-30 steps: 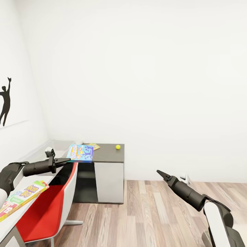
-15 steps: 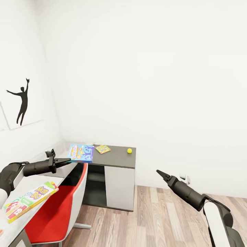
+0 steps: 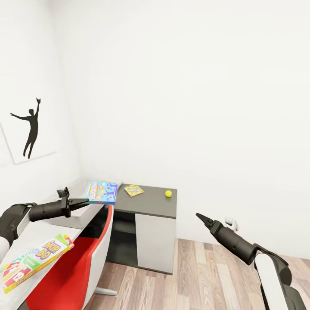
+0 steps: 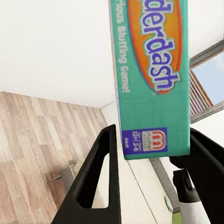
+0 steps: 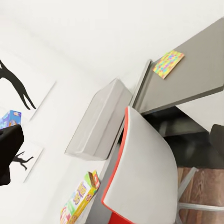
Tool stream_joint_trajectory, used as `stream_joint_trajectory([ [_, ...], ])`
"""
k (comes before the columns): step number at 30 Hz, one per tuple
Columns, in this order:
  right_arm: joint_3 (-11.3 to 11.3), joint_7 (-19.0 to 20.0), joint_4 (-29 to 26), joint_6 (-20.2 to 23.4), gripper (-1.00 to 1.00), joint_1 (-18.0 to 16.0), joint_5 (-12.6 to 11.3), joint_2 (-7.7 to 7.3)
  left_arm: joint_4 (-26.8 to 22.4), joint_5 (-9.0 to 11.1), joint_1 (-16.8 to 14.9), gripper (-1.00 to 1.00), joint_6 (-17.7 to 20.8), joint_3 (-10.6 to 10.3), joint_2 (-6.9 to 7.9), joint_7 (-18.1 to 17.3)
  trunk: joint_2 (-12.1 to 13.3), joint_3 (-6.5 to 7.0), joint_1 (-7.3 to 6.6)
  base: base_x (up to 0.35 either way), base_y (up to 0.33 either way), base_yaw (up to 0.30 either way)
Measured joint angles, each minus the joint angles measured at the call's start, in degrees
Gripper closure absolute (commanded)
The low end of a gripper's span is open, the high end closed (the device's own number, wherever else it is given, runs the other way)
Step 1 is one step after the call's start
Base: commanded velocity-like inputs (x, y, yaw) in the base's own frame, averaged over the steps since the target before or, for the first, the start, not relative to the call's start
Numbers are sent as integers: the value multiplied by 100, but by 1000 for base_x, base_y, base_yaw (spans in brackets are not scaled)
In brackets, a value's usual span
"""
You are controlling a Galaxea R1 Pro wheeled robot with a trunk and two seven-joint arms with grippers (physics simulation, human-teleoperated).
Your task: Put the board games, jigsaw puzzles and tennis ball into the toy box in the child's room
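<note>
The left gripper [image 3: 79,202] held a stiff, light board-game box [image 4: 151,79] by one edge between its jaws above the tabletop [image 3: 150,202], while the right gripper [image 3: 202,218] looked open and empty, tennis ball [image 3: 168,193] beyond.

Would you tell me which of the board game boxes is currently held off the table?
The blue-and-teal Balderdash box, clamped in the left gripper; the yellow Skip-Bo box lies flat on the white table.

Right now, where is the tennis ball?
In the head view the tennis ball sits on the dark desk, near its right end, to the right of the colourful jigsaw puzzle.
</note>
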Motion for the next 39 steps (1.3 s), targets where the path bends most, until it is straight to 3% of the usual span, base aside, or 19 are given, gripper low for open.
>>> stream_joint_trajectory([
  [39, 69, 2, -1, 0, -100, 0, 5, -17, -1, 1, 1, 100, -3, 8, -87, 0, 0, 0, 0, 195, -142, 289],
])
